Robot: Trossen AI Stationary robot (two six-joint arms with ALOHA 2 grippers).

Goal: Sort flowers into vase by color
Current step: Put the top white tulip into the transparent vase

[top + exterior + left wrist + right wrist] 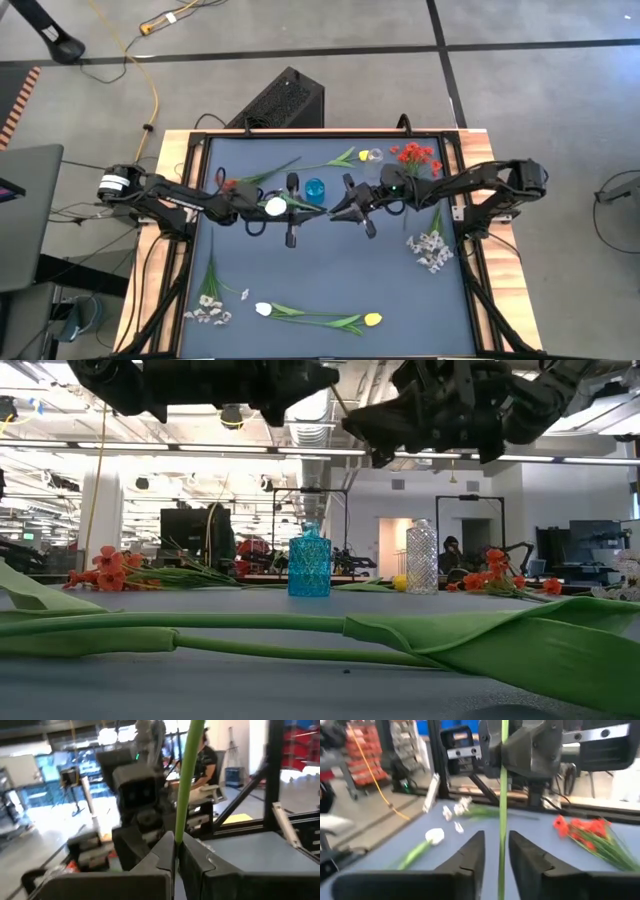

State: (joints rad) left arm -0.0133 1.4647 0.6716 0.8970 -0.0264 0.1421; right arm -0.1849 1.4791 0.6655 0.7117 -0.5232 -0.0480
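Observation:
My left gripper (293, 207) hangs high over the table's middle, shut on a white tulip (275, 207). Its green stem (187, 775) stands roughly upright before my right gripper (338, 211). That gripper faces it, open, with one finger on each side of the stem (503, 795); I see a gap on at least one side. The blue vase (315, 188) stands just beyond them, the clear vase (422, 557) to its right. Red blossoms (416, 157) lie far right, others (229, 185) far left. My left gripper pinches the white tulip's green stem (176, 839) between its two fingers, far from the blossom (275, 207). The fingers come level from the table's left, and the stem rises up from their tips. The flower is lifted clear of the table.
A white tulip (263, 310) and a yellow tulip (372, 320) lie crossed near the near edge. White-pink sprays lie at near left (210, 311) and right (430, 250). A yellow blossom (364, 156) lies by the clear vase. People show in the room beyond the table.

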